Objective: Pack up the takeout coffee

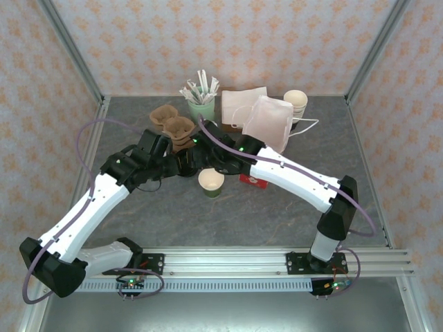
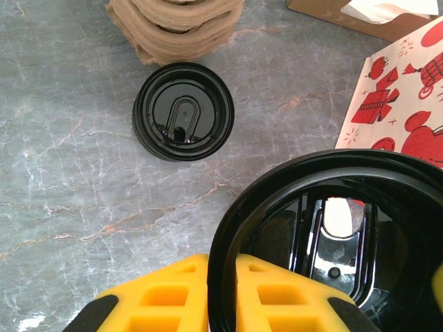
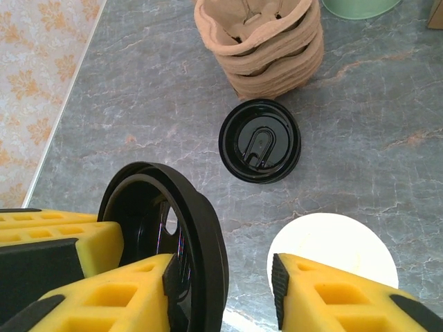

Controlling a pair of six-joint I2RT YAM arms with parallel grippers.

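Left gripper point(image 2: 223, 275): we find the jaws drawn narrow, pinching the rim of a black lid point(image 3: 201, 225) that stands on edge between the yellow fingers point(image 2: 169, 294).

Right gripper point(image 3: 225, 271): jaws partly apart, bare counter point(image 3: 138, 90) visible in the gap. We see nothing clamped between them. The upright lid lies against the inner face of its left finger point(image 3: 111, 297).

We locate the takeout coffee cup point(image 3: 325, 238) directly below the right gripper's right finger, which overlaps the cup's near rim in the right wrist view. The cup stands upright on the counter with dark olive sides, its mouth uncovered and cream inside. From above it sits just on the near side of the two meeting grippers, beside a red patterned box point(image 2: 401, 104).

Beyond the cup, a second black lid point(image 3: 259, 142) lies flat, apart from both grippers. We cannot tell what is beneath it. Just behind it stands a stack of brown pulp carriers point(image 3: 259, 48).

Farther back we note a green cup of stirrers point(image 1: 201, 109), paper bags point(image 1: 266, 117) and a stack of cream-lined cups point(image 1: 295, 102).
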